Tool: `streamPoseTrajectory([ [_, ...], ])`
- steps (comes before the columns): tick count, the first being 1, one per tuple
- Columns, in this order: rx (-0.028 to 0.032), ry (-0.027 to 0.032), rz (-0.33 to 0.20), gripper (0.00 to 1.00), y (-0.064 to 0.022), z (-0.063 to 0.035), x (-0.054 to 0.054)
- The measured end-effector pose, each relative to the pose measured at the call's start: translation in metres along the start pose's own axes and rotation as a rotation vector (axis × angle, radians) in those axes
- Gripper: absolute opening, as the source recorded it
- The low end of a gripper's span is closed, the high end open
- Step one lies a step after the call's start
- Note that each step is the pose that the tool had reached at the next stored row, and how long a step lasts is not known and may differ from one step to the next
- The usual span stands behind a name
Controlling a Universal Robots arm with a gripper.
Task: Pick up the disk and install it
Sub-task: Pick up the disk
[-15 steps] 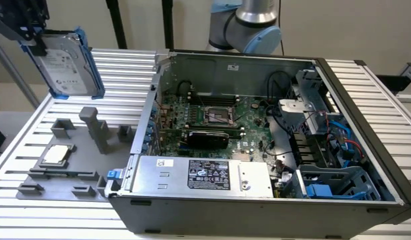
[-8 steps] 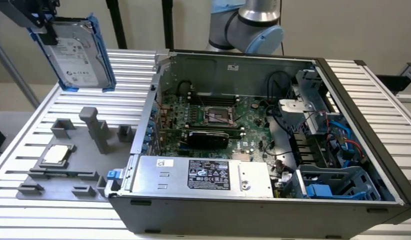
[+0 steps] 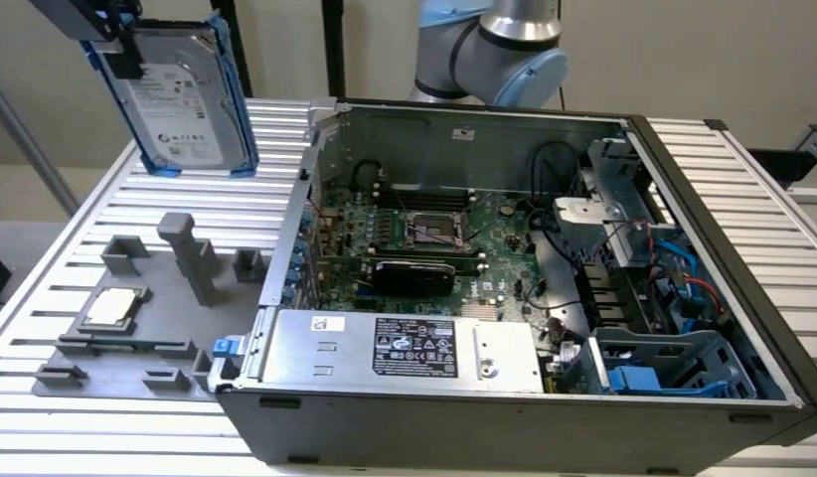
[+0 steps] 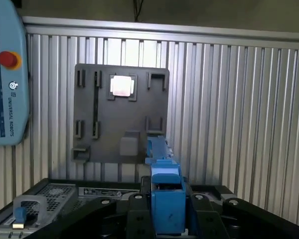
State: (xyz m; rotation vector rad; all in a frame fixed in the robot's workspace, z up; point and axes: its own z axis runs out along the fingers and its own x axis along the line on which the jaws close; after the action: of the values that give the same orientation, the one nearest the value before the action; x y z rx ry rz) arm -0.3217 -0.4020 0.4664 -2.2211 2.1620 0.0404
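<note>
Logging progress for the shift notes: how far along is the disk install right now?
Done: the flat silver-grey disk in its blue plastic frame is off the dark grey fixture plate, held up in the air. In hand: the gripper clamps its blue frame. Left: it is not yet in the open dark computer case or its blue plastic drive cage.

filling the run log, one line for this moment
gripper: shut on disk | disk: held upright in air, off grey fixture plate | computer case: open, disk not yet inside
</note>
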Motion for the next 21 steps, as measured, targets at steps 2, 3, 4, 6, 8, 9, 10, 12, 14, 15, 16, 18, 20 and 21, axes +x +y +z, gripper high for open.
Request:
streamPoseTrajectory([
  [2,0.0001,-0.0006,0.0,0.0,-0.0091,-0.0038,0.003],
  [3,0.0001,-0.0009,0.0,0.0,-0.0135,-0.0057,0.005],
  [4,0.0001,-0.0011,0.0,0.0,-0.0183,-0.0077,0.006],
  [6,0.0002,-0.0015,0.0,0.0,-0.0272,-0.0108,0.01],
  [8,0.0,-0.0015,0.0,0.0,-0.0363,-0.0132,0.013],
  [9,0.0,-0.0016,0.0,0.0,-0.0407,-0.014,0.015],
  [10,0.0,-0.0016,0.0,0.0,-0.0453,-0.0148,0.016],
  [12,-0.0001,-0.0015,0.0,0.0,-0.0543,-0.016,0.019],
  [14,-0.0002,-0.0016,0.0,0.0,-0.0635,-0.017,0.023],
  [15,-0.0002,-0.0016,0.0,0.0,-0.068,-0.0174,0.024],
  [16,-0.0004,-0.0015,0.0,0.0,-0.0725,-0.0178,0.026],
  [18,-0.0005,-0.0015,0.0,0.0,-0.0815,-0.0185,0.029],
  [20,-0.0006,-0.0015,0.0,0.0,-0.0903,-0.0188,0.032],
  [21,-0.0006,-0.0016,0.0,0.0,-0.0949,-0.0188,0.034],
])
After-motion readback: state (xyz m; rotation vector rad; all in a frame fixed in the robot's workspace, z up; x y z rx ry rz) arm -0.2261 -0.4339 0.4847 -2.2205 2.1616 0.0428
